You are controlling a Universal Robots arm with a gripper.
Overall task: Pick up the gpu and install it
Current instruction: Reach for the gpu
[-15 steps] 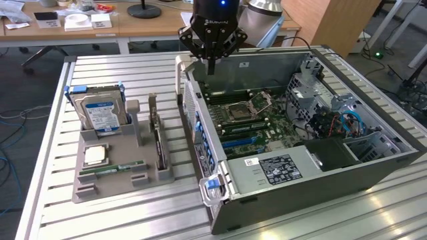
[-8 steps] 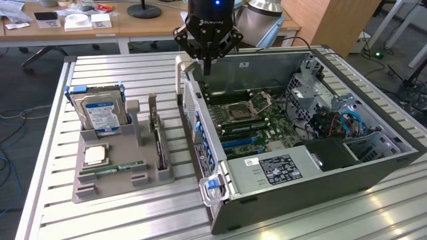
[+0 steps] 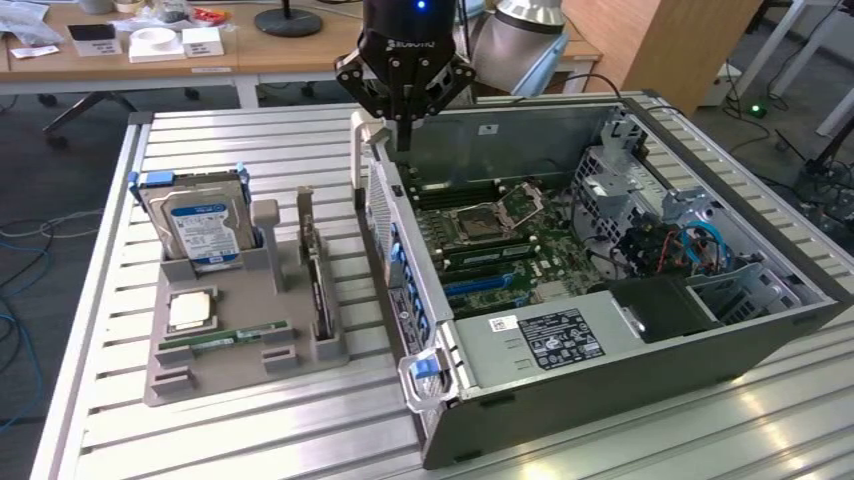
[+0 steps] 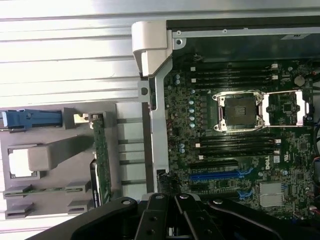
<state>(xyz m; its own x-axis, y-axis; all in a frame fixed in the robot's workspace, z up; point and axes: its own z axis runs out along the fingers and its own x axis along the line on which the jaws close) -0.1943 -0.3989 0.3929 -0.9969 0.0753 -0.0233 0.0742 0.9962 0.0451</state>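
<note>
slatted table (image 3: 240, 130) | gripper (image 3: 400, 135) over PC case (image 3: 574, 390) rim, fingers pinched together, empty | gpu (image 3: 318, 290) upright in tray (image 3: 200, 385) | pick likely wants square approach along card edge

Bright even light; strong glare on table slats (image 4: 65, 50).

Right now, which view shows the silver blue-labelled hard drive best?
The exterior view: the silver blue-labelled hard drive stands upright in the grey plastic tray, label facing the camera. The wrist view looks down on its blue top rail.
</note>
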